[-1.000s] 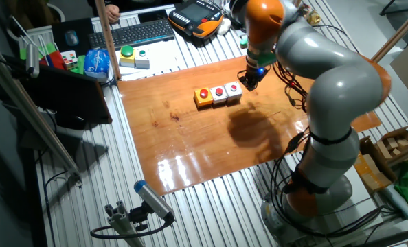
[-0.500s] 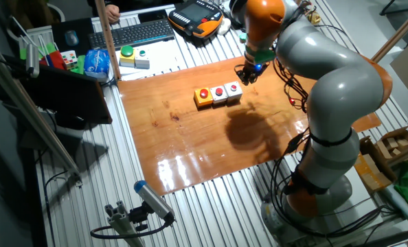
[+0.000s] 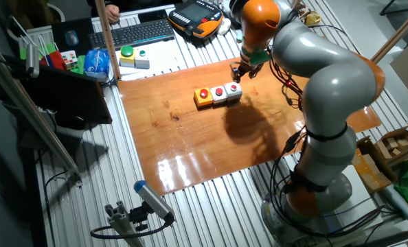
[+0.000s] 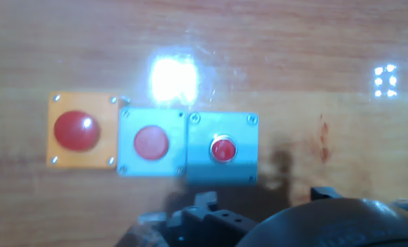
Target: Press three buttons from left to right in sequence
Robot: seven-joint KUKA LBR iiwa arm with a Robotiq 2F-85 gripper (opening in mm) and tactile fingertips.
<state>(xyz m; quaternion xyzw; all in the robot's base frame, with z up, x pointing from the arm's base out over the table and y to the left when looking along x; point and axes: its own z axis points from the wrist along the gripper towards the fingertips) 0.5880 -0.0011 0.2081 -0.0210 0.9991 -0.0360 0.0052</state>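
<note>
**Gripper above the row of three buttons**

We see the three buttons joined in a row near the far middle of the wooden table: an orange box on the left, then two grey boxes, each with a red round cap. The gripper hangs just behind the right-hand grey box, apart from it. We cannot tell how far its fingers are parted. In the hand view, all three boxes lie below the camera, with bright glare on the wood behind them.
</note>
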